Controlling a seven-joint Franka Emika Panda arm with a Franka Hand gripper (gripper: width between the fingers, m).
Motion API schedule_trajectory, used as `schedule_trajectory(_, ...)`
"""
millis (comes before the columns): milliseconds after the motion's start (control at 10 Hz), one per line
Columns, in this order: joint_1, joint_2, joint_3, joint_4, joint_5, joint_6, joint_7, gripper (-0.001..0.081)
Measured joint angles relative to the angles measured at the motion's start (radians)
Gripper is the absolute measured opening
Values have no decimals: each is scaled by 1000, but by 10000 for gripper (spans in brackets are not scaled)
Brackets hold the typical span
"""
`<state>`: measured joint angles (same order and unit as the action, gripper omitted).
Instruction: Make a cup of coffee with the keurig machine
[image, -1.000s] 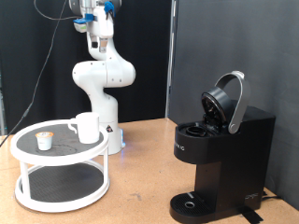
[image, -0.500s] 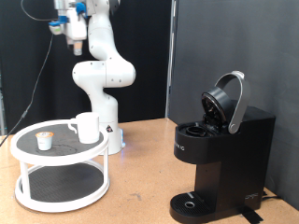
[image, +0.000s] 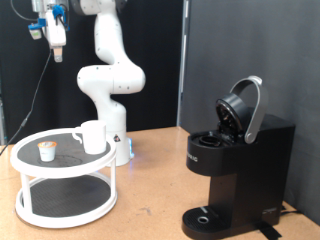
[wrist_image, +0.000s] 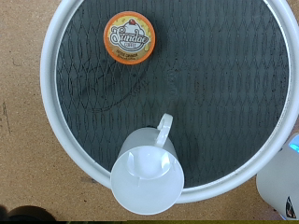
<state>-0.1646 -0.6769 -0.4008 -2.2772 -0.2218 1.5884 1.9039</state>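
Observation:
The cup (image: 92, 136), a white mug with a side handle, stands on the top shelf of a round white two-tier stand (image: 30, 166). A small pod with a tan top (image: 46, 151) sits beside it. The keurig machine (image: 235, 175) stands at the exterior view's right with its lid (image: 243, 108) raised. My gripper (image: 57, 45) hangs high at the exterior view's top left, far above the stand and holding nothing visible. The wrist view looks straight down on the cup (wrist_image: 149, 179), the orange-topped pod (wrist_image: 129, 36) and the stand's rim (wrist_image: 70, 140); no fingers show there.
The robot's white base (image: 110, 110) stands right behind the stand. A black curtain backs the wooden table (image: 150, 205). A white and blue object shows at the wrist view's corner (wrist_image: 285, 182).
The arm has swung towards the exterior view's left, carrying the gripper from above the robot's base to above the stand. The cup, pod and machine have not moved.

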Motion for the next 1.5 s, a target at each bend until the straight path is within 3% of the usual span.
schedule_trajectory(200,3,0,-16,-3,20,7,-39,734)
schedule_trajectory(400,2,1,-34,-41,10,66,-50,734)
schedule_trajectory(1100,-11,59,-102,-236,-90,377,-50,734)
schedule_trajectory(1500,-21,107,-130,-312,-114,524,-48,734)
